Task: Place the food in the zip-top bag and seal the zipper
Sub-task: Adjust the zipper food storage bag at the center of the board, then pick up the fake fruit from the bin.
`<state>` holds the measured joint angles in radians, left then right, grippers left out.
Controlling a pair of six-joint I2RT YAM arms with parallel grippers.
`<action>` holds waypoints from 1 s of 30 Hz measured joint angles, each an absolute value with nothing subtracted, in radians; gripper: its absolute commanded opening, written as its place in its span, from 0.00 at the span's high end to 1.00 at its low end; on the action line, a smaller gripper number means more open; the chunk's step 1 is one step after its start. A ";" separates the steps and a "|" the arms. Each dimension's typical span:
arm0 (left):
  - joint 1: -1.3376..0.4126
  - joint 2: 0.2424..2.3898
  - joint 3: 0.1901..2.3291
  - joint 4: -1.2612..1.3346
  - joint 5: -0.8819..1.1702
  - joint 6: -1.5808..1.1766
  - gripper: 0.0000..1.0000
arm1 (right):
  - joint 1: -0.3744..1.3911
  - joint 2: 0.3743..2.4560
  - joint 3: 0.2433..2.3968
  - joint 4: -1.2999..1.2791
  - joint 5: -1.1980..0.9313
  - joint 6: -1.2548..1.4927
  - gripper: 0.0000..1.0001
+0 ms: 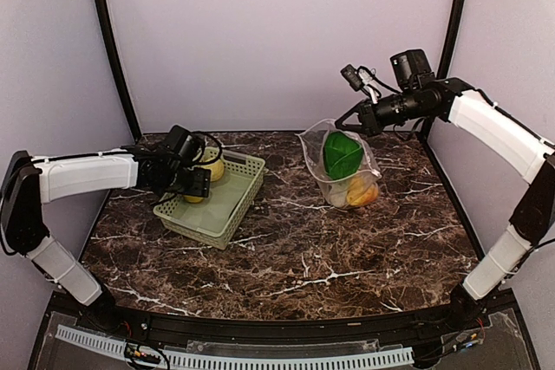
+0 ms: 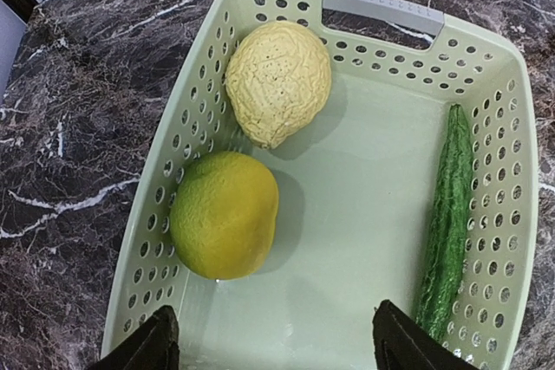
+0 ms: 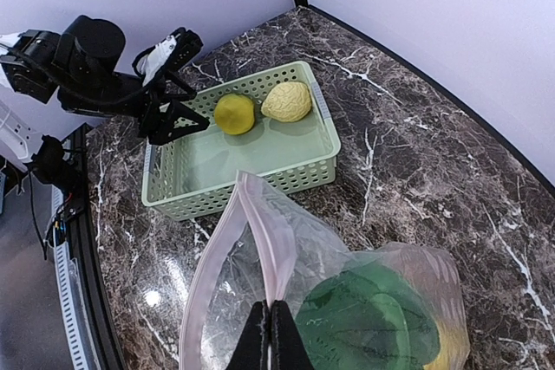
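Left end effector (image 2: 277, 346) wide over the basket, right end effector (image 3: 270, 340) pinched on the bag

The left end effector hangs over the near end of the light green basket (image 2: 208, 84) with its 2 fingers (image 2: 156, 344) spread wide and nothing between them. Below it, inside the basket, lie 3 pieces of food. A yellow-green rounded piece (image 2: 224, 214) sits closest to the left finger. A pale yellow wrinkled piece (image 2: 277, 82) is just beyond it, and both are against the same perforated wall. A long green bumpy piece (image 2: 447, 223) lies along the opposite wall. The basket's grey handle (image 2: 381, 8) is at the far end. The basket stands on the left half of the dark marbled bench (image 1: 295, 257).

The right end effector is raised over the right half of the bench. Its fingers are pressed together on the top edge of the zip-top bag (image 1: 323, 181), right at the pinkish zipper (image 3: 260, 214). The bag's mouth gapes open and the zipper is unsealed. The bag hangs from this grip, well apart from the basket. Whether its bottom rests on the bench I cannot tell. Inside it are the bok choy (image 1: 342, 155), green leaves uppermost, and an orange piece (image 1: 364, 192) low in the bag. A whitish part beside the orange piece is too small to make out
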<state>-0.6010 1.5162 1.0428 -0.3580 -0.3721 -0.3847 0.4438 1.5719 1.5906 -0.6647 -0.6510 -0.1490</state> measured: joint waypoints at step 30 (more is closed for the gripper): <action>-0.574 1.815 1.217 -0.420 -0.533 -0.330 0.22 | 0.445 1.560 1.552 -0.649 -0.652 -0.162 1.00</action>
